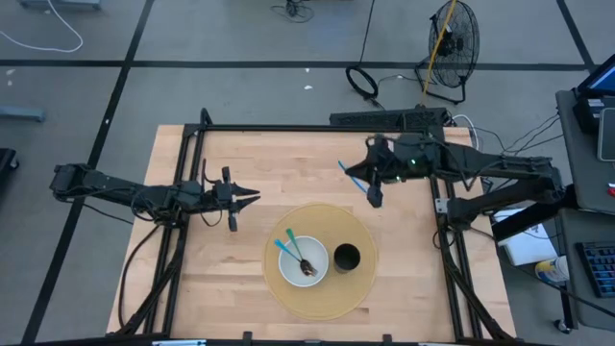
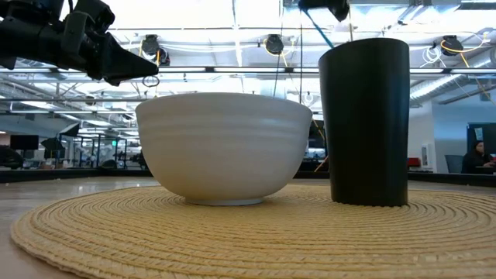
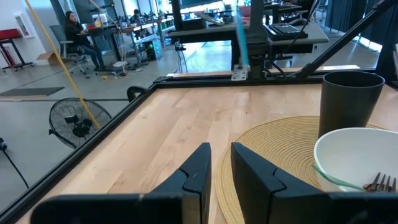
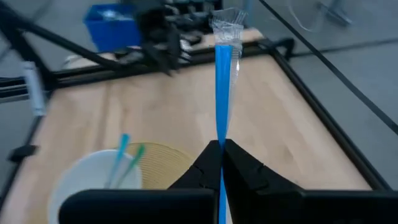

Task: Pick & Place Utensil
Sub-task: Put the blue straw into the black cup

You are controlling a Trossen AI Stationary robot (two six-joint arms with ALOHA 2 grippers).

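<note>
Slim blue plastic utensil [image 4: 222,81], pinched in right gripper [image 4: 221,147] jaws, left gripper [image 3: 219,158] jaws slightly parted

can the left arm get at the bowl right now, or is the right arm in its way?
Probably yes. The left gripper hovers empty, jaws slightly apart, just beside the mat, with bare table between it and the white bowl. The right gripper, shut on a blue utensil, is off beyond the black cup.

Grey floor [image 1: 240,38] (fan [image 1: 452,38] nearby)

No legible text, label, brand, number or sign anywhere in these views
</note>
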